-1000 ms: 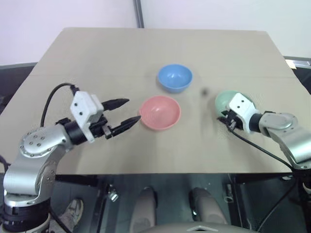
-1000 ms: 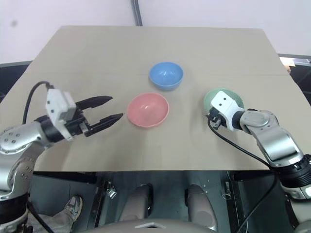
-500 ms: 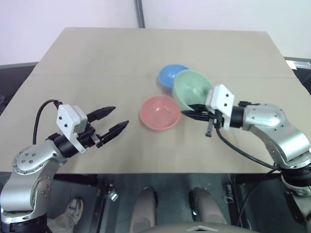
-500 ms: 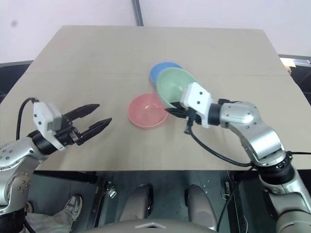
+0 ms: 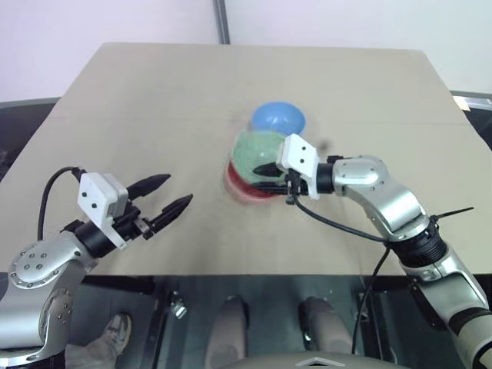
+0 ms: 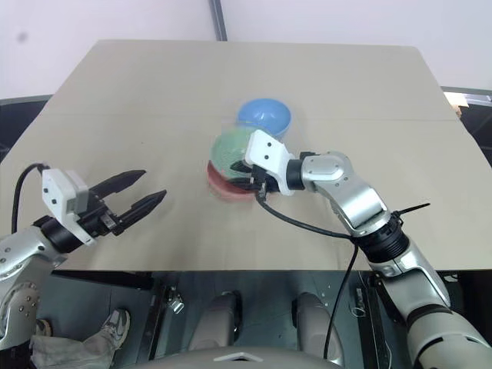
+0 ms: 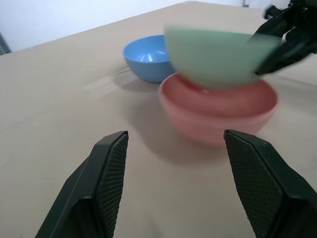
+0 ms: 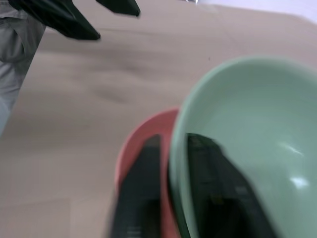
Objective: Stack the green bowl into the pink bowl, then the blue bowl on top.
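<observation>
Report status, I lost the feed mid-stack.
Left claw open, empty. Right claw astride green bowl rim, over pink bowl. Blue bowl waiting behind. Nothing in the way.

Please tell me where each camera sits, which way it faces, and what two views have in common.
Head views: above, facing forward and down on the table; both arms show.
Left wrist view: low, facing the pink bowl; left gripper open.
Right wrist view: facing the green bowl; the right gripper straddles its rim.
Shared: both wrist views show the green over the pink bowl.
</observation>
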Robot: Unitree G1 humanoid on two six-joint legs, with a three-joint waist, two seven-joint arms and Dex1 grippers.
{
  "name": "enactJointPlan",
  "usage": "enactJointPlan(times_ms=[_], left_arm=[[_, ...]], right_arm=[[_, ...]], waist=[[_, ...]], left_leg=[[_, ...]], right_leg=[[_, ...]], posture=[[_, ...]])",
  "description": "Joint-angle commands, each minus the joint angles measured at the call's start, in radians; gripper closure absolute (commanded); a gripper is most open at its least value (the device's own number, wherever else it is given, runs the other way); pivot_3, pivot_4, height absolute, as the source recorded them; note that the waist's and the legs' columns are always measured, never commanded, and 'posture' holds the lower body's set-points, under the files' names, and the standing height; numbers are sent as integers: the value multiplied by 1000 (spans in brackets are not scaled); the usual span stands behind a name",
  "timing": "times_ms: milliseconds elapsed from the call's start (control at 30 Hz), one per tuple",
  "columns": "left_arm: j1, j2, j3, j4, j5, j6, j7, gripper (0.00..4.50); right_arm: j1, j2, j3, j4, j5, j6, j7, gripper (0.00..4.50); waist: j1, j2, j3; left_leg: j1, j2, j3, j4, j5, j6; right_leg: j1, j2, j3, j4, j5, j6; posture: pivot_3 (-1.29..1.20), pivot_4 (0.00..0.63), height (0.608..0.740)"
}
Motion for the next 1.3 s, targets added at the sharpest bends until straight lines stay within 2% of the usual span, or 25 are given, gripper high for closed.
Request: enactJointPlan(times_ms=[33,67,167,267,367,500,600,767,1000,1300], left_arm=[[5,7,36,-52,-16,-12,21,1245],[6,5,34,-53,-16,-12,25,1245],[4,1,34,-56,-18,-13,40,1245],[-5,-2,36,-53,-20,-16,57,1245],[-13,-8,34,-57,-16,-22,78,1245],[-7,-12,52,-73,-17,-22,102,1245],[16,-15,88,-100,-44,-7,115,1245],[80,-14,138,-136,-95,-1,94,1245],[146,46,222,-130,-183,32,20,1245],[193,100,270,-117,-242,69,-70,1245]], right_arm=[[-17,3,-15,-53,6,-50,41,1482],[-13,4,-18,-65,12,-56,48,1141],[-36,32,-85,-82,80,-32,51,1141],[-101,55,-140,9,70,-49,13,1141],[-180,35,-125,236,-65,-229,-19,1141],[-281,32,-129,538,-150,-429,-15,1141],[-374,15,-97,799,-260,-655,-27,1141],[-470,24,-98,1059,-325,-864,-3,1141],[-519,36,-90,1199,-362,-1003,123,1141],[-576,91,-75,1346,-464,-1052,47,1141]], waist=[[-1,0,0],[-2,0,0],[-2,0,0],[-3,0,0],[-3,0,0],[-2,0,0],[-5,1,1],[-19,1,1],[-28,2,1],[-31,3,2]], left_leg=[[0,0,0,0,0,0],[0,0,0,0,0,0],[1,0,0,0,0,0],[1,0,0,0,0,0],[2,0,0,0,0,0],[1,0,0,0,0,0],[1,0,2,-1,0,0],[1,0,2,-6,0,0],[0,0,2,-8,0,0],[1,0,2,-8,0,0]], right_leg=[[0,0,0,0,0,0],[0,0,0,0,0,0],[0,0,0,1,0,0],[0,0,0,1,0,0],[0,0,0,1,0,0],[0,0,0,0,0,0],[0,0,1,-1,0,0],[-1,0,1,-4,0,0],[-1,-1,1,-7,0,-1],[-1,-1,1,-6,0,-1]], posture=[[0,150,740],[0,150,740],[0,150,740],[0,150,740],[0,150,740],[0,150,740],[0,150,740],[0,150,740],[0,150,740],[0,150,740]])
